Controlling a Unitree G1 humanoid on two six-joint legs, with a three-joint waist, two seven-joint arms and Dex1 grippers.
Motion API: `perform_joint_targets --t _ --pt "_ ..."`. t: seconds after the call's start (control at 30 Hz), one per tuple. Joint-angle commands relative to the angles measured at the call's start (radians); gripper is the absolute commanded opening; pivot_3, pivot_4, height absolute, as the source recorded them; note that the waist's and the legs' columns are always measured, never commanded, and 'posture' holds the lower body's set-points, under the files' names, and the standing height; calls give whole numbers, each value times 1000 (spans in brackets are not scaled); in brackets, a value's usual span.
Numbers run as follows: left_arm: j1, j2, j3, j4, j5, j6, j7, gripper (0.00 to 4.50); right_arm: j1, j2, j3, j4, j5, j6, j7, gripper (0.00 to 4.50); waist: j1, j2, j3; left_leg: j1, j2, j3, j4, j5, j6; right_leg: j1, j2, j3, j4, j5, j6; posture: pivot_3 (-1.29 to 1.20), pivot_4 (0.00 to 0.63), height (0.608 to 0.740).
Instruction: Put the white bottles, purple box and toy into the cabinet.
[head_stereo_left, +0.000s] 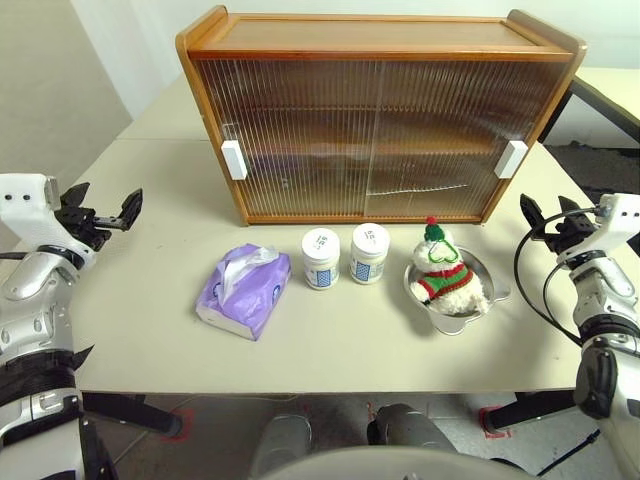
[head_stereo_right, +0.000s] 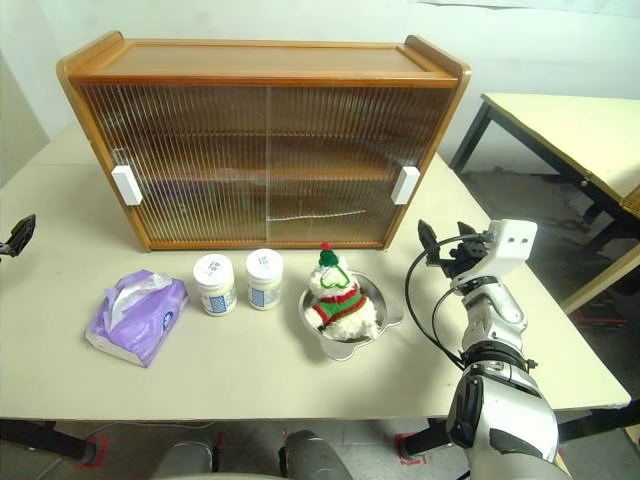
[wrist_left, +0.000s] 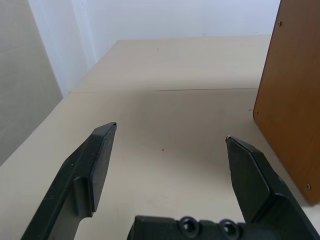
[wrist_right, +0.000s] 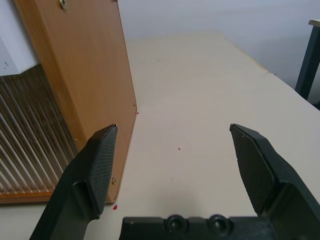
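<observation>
Left end effector (head_stereo_left: 100, 212) spread | right end effector (head_stereo_left: 545, 215) spread | toy (head_stereo_left: 445, 270) between, apart

table (head_stereo_left: 150, 300): pale beige top, carries everything, reaches out past both pincers
cabinet (head_stereo_left: 375, 120): stands at the back, ahead of and between the left pincer (head_stereo_left: 100, 212) and right pincer (head_stereo_left: 545, 214), doors closed
purple box (head_stereo_left: 243, 290): nearest the left pincer, lying flat
white bottles (head_stereo_left: 321, 258) (head_stereo_left: 369, 253): upright, side by side, midway between pincers
steel bowl (head_stereo_left: 470, 318): nearest the right pincer, toy (head_stereo_left: 445, 272) inside
</observation>
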Motion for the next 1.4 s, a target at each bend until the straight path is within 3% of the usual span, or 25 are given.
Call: perform_joint_targets --t 0.03,0.37,0.53,0.7,0.87,1.17,1.4 --pt "-21 1 -24 -1 14 11 1 4500 7 1 -7 -5 9 3 1 4490 -1 0 0 0 0 0 0 0 0 0 0 0 0 0 0 -17 0 740" --pt "-28 1 -27 -9 6 15 -5 4500 45 -14 -26 -45 54 33 92 4490 -14 0 0 0 0 0 0 0 0 0 0 0 0 0 1 -29 0 740" --pt "-1 -11 -15 -72 -52 -19 -88 4500 128 -47 -51 -176 174 202 363 4490 -15 -1 0 -1 -2 1 0 0 0 0 2 0 -1 -2 0 -25 0 740" --pt "47 -3 -16 -156 -88 -30 -172 4500 248 -102 -17 -464 279 488 545 4490 -14 -1 -1 0 -5 3 3 1 -1 3 2 0 -1 -5 1 -42 0 740" --pt "76 -25 -56 -250 -130 -16 -256 3298 348 -150 84 -686 242 582 635 4500 -17 -3 -2 0 -7 3 9 0 -1 7 1 0 0 -6 1 -39 0 740" --pt "32 -81 -146 -295 -84 -8 -229 66 325 -115 140 -750 219 577 606 4500 -24 -2 -2 2 -9 2 16 0 0 5 -1 1 0 -8 5 -49 0 740" --pt "-43 -107 -201 -234 0 -46 -169 25 328 -116 136 -731 212 559 611 4500 -21 -2 -2 -5 -10 2 15 -1 0 3 -2 0 0 -5 2 -58 0 740"
